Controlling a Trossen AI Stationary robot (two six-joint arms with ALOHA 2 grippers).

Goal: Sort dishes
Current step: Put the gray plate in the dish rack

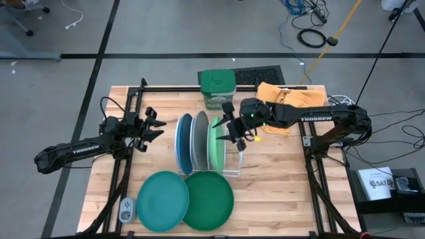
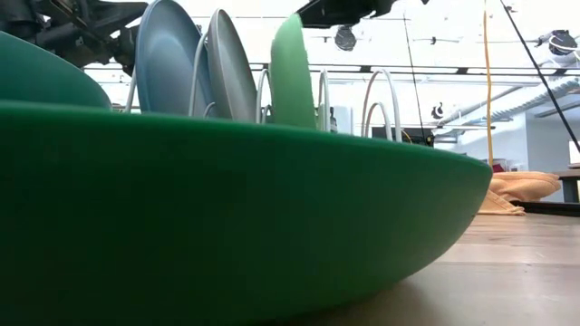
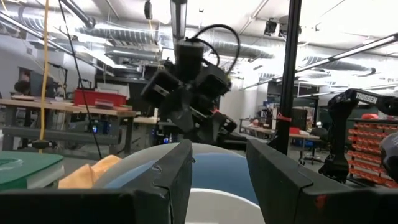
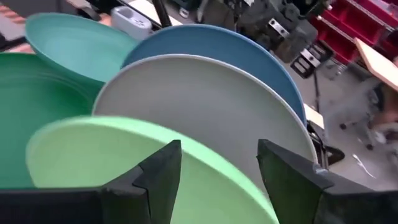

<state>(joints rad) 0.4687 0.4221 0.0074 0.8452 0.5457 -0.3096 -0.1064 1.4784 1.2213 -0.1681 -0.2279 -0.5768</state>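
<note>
The blue plate (image 1: 182,143), the grey plate (image 1: 199,138) and the light green plate (image 1: 215,143) stand on edge side by side in a white wire rack (image 1: 232,170). The teal plate (image 1: 162,200) and the dark green plate (image 1: 210,200) lie flat near the table's front edge. My right gripper (image 1: 234,133) is open just above the light green plate's upper rim (image 4: 124,143); I see no touch. My left gripper (image 1: 157,129) is open and empty, left of the blue plate (image 3: 217,171).
A green lidded tub (image 1: 217,87) stands behind the rack and an orange cloth (image 1: 292,101) lies at the back right. A small grey device (image 1: 127,210) lies at the front left. The rack has free wire slots (image 2: 376,104) to the right of the light green plate.
</note>
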